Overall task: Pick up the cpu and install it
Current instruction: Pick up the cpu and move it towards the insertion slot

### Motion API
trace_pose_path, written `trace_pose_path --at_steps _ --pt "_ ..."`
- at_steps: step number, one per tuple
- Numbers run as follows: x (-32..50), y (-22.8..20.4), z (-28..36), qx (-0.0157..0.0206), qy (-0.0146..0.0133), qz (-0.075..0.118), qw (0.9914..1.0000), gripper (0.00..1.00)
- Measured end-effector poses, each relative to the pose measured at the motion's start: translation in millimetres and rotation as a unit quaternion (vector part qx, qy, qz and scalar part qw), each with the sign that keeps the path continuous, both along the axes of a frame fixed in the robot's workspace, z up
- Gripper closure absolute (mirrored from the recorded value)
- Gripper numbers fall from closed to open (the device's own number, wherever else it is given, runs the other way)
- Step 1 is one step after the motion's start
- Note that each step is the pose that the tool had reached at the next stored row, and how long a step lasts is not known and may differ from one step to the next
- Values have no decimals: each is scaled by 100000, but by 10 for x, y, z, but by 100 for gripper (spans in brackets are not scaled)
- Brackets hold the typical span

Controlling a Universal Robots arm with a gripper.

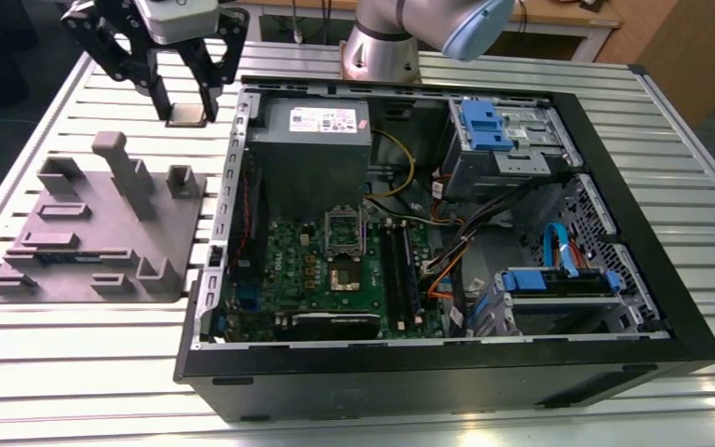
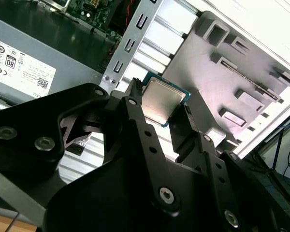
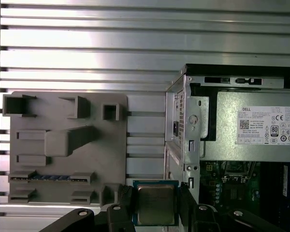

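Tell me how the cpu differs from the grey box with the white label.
The cpu is small, thin and square; the grey box is big and blocky. The cpu hangs in the pincer outside the case; the box sits inside it. Both have grey metal faces.

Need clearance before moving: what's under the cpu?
The cpu, held in the gripper, hangs over table slats between the grey holder and the computer case. The spot straight beneath it is hidden.
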State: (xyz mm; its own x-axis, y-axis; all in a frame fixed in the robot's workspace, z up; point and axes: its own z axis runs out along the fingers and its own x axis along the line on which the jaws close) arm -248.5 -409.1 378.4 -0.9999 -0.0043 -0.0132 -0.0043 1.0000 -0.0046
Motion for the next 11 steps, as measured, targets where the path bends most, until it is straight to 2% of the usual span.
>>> trace_pose_path --at_steps 11 --pt "69 0 0 4 -5 1 100000 53"
